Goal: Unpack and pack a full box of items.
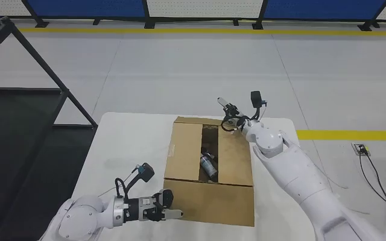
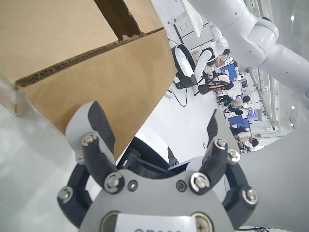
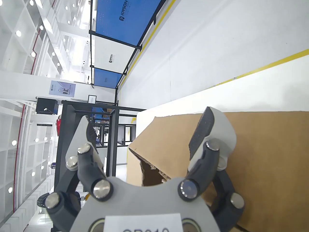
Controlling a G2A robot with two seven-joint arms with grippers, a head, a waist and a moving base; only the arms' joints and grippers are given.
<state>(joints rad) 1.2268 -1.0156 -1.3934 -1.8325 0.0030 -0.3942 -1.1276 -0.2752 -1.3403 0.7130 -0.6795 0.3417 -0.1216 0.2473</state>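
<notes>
Cardboard box at centre of white table, top flaps parted, dark bottle inside. Left gripper beside near-left corner, jaws wide, empty. Right gripper above far edge, jaws spread, empty.

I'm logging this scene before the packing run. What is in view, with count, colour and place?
cardboard box: one, brown, middle of the table, top flaps partly open
bottle-like item: one, dark, lying inside the box
table: one, white, under the box
metal frame: one, black, on the floor beside the table, on the left arm's side
floor lines: two, yellow, one beyond the table, one on the right arm's side
left claw: one, grey and black, open, at the box's near corner
right claw: one, grey and black, open, at the box's far corner
</notes>
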